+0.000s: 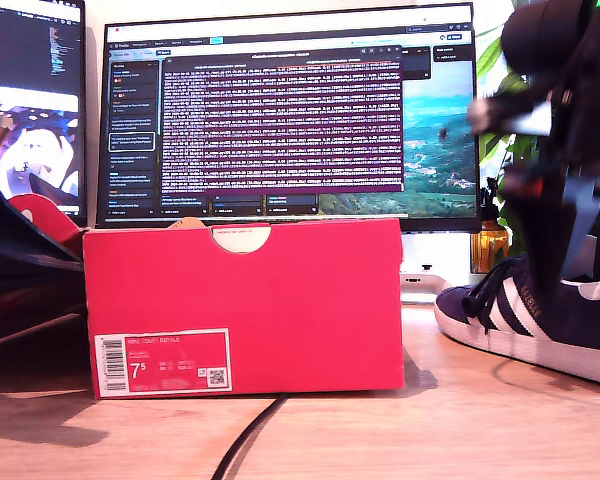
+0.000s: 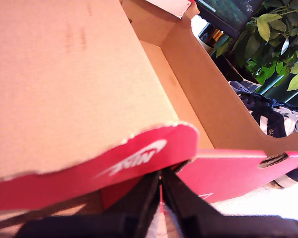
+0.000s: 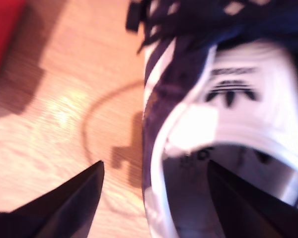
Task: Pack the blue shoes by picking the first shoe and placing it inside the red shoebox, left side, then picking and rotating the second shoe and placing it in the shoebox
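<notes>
The red shoebox stands on the wooden table toward the exterior view's left, and its brown inside holds nothing. My first gripper is shut on the red edge of the raised lid, which carries a white logo. A blue shoe with white stripes rests at the exterior view's right, toe toward the box. My second gripper is open over that blue shoe, one finger outside the heel collar and the other inside the opening. This wrist view is blurred.
A wide monitor stands behind the box and a second screen at the exterior view's left. A leafy plant and an amber bottle are behind the shoe. A black cable runs across the table in front.
</notes>
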